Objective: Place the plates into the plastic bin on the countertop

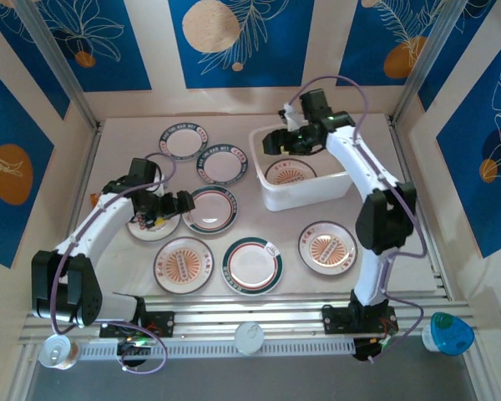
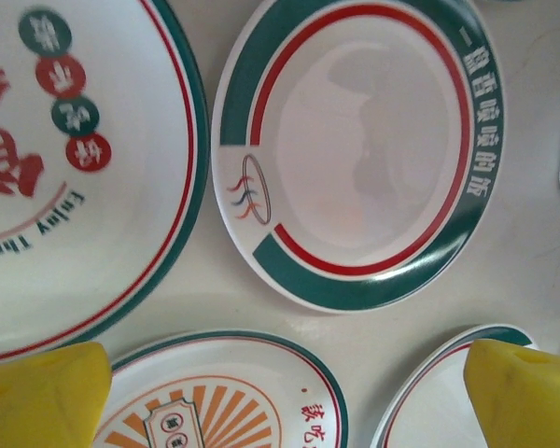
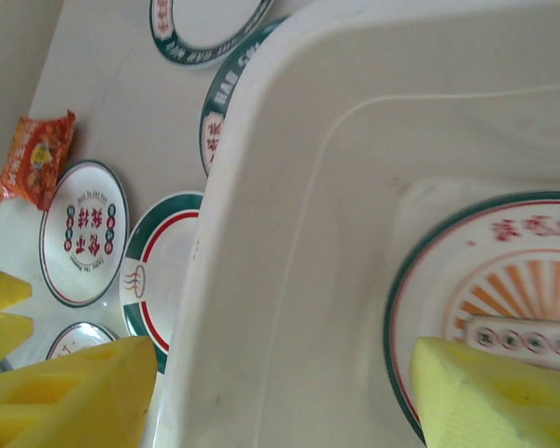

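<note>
We see a white translucent rectangular plastic bin point(image 3: 308, 233) and a round white plate with an orange-red sunburst centre point(image 3: 504, 299) and a thin green edge. Another round white plate with a broad dark green rim point(image 2: 355, 149) has a red ring and plain centre. The crinkly snack packet point(image 3: 35, 157) is orange.

Eight plates point(image 1: 252, 266): seven lying on the countertop point(image 1: 292, 227), one inside the bin point(image 1: 317, 195). One bin. One snack packet point(image 3: 35, 157).
</note>
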Controlling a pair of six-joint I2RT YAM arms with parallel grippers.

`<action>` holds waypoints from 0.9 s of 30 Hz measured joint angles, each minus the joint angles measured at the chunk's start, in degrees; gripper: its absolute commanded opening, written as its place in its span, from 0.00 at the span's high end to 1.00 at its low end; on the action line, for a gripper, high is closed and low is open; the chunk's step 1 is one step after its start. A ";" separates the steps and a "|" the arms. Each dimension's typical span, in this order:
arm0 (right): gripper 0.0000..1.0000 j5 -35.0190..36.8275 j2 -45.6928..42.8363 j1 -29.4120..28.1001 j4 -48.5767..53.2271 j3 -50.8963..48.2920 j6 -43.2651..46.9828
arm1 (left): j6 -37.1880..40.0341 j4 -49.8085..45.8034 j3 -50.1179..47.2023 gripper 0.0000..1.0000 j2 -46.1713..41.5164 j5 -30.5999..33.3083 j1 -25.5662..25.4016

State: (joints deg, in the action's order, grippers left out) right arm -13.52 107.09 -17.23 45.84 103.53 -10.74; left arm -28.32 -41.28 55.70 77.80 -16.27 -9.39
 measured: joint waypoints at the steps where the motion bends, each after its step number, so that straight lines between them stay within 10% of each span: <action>1: 0.27 0.20 -2.36 0.42 -0.44 -1.42 -0.13 | -0.17 0.09 -0.61 0.10 0.02 -0.59 0.00; 12: 0.28 1.55 -26.23 2.08 -5.20 -25.09 -2.99 | -8.72 7.63 -5.95 0.16 3.02 -5.81 -1.01; 27: 0.29 1.51 -33.27 5.97 -7.45 -33.59 -5.11 | -14.16 14.99 -6.12 0.22 10.49 -6.23 -2.38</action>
State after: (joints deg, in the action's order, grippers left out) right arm -12.01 73.82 -11.27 38.39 69.93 -15.86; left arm -42.48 -26.28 49.58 88.29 -22.50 -11.77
